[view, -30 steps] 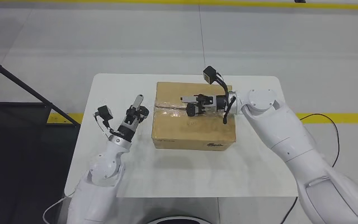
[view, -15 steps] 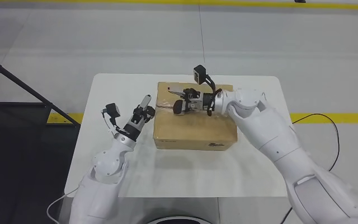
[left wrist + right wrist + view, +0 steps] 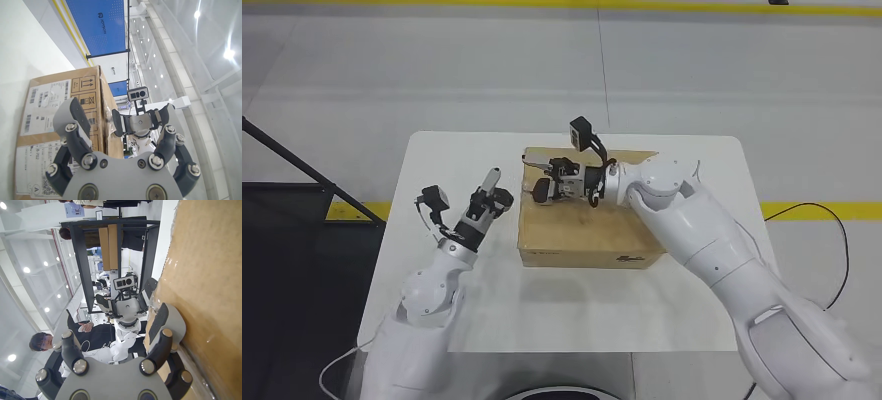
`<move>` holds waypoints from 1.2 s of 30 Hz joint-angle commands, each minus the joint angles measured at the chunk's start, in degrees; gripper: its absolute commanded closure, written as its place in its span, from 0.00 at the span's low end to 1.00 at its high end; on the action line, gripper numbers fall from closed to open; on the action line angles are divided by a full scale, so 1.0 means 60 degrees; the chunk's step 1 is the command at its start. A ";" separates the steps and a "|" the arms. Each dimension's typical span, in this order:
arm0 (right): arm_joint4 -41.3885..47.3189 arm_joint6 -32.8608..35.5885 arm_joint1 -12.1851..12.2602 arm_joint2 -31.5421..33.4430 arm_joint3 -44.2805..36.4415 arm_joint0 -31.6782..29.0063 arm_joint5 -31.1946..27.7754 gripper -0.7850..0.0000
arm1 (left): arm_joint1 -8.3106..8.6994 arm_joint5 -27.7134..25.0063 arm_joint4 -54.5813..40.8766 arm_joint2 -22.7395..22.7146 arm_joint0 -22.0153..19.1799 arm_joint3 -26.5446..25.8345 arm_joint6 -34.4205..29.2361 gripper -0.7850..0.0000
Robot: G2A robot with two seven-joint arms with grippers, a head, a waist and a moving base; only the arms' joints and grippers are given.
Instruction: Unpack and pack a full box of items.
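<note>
The right gripper (image 3: 115, 313) stands spread: one pad lies against the cardboard box (image 3: 204, 275) at its taped edge, the other in free air. Farther off, the left gripper (image 3: 125, 291) — also spread — is held clear of the box.

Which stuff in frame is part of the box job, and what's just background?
Job:
- cardboard box, shut and taped
- left claw, open, beside the box
- right claw, open, at the box's taped top

Just there:
- white table under the box
- black rack in the room behind
- blue banner
- yellow floor line
</note>
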 commanded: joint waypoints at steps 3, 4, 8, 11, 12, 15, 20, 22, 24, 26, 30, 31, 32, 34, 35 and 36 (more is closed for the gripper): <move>0.0004 0.0384 0.0007 0.0231 0.0110 -0.0004 -0.0082 0.00 | 0.0037 -0.0018 -0.0192 -0.0332 0.0089 -0.0091 0.0098 0.00; 0.0013 0.0501 0.0029 0.0320 0.0126 -0.0018 -0.0083 0.00 | 0.0047 -0.0018 -0.0232 -0.0404 0.0111 -0.0123 0.0084 0.00; -0.0106 0.0907 0.0177 0.0695 0.0040 -0.0123 0.0043 0.00 | 0.0084 0.0015 -0.0356 -0.0622 0.0170 -0.0243 -0.0018 0.00; -0.0326 0.1093 0.0340 0.1016 -0.0149 -0.0272 0.0167 0.00 | 0.0101 0.0042 -0.0418 -0.0688 0.0175 -0.0313 -0.0074 0.00; -0.0446 0.1104 0.0403 0.1125 -0.0237 -0.0338 0.0206 0.00 | 0.0106 0.0052 -0.0420 -0.0692 0.0172 -0.0329 -0.0088 0.00; -0.0786 0.1168 0.0614 0.1489 -0.0541 -0.0588 0.0394 0.00 | 0.0117 0.0050 -0.0406 -0.0679 0.0139 -0.0367 -0.0144 0.00; -0.1222 0.1130 0.1029 0.2325 -0.1192 -0.1227 0.0575 0.00 | 0.0134 0.0089 -0.0380 -0.0645 0.0072 -0.0413 -0.0213 0.00; -0.1360 0.1151 0.1204 0.2711 -0.1495 -0.1533 0.0645 0.00 | 0.0140 0.0119 -0.0361 -0.0623 0.0028 -0.0411 -0.0235 0.00; -0.1520 0.1164 0.1374 0.3094 -0.1816 -0.1848 0.0730 0.00 | 0.0144 0.0146 -0.0344 -0.0595 -0.0023 -0.0402 -0.0249 0.00; -0.1670 0.1181 0.1533 0.3466 -0.2130 -0.2171 0.0844 0.00 | 0.0150 0.0183 -0.0312 -0.0566 -0.0073 -0.0405 -0.0271 0.00; -0.1871 0.1117 0.1810 0.4208 -0.2725 -0.2778 0.1036 0.00 | 0.0161 0.0272 -0.0295 -0.0557 -0.0157 -0.0443 -0.0249 0.00; -0.1880 0.1093 0.1867 0.4385 -0.2845 -0.2914 0.1082 0.00 | 0.0165 0.0287 -0.0298 -0.0561 -0.0174 -0.0454 -0.0247 0.00; -0.1911 0.1077 0.1925 0.4562 -0.2938 -0.3037 0.1121 0.00 | 0.0168 0.0298 -0.0300 -0.0562 -0.0188 -0.0464 -0.0245 0.00; -0.1949 0.1111 0.2026 0.4877 -0.3110 -0.3256 0.1187 0.00 | 0.0173 0.0320 -0.0303 -0.0564 -0.0207 -0.0490 -0.0237 0.00; -0.1976 0.1128 0.2072 0.5016 -0.3172 -0.3348 0.1232 0.00 | 0.0176 0.0324 -0.0302 -0.0565 -0.0215 -0.0506 -0.0229 0.00; -0.2002 0.1128 0.2113 0.5147 -0.3223 -0.3432 0.1268 0.00 | 0.0179 0.0336 -0.0297 -0.0566 -0.0220 -0.0516 -0.0221 0.00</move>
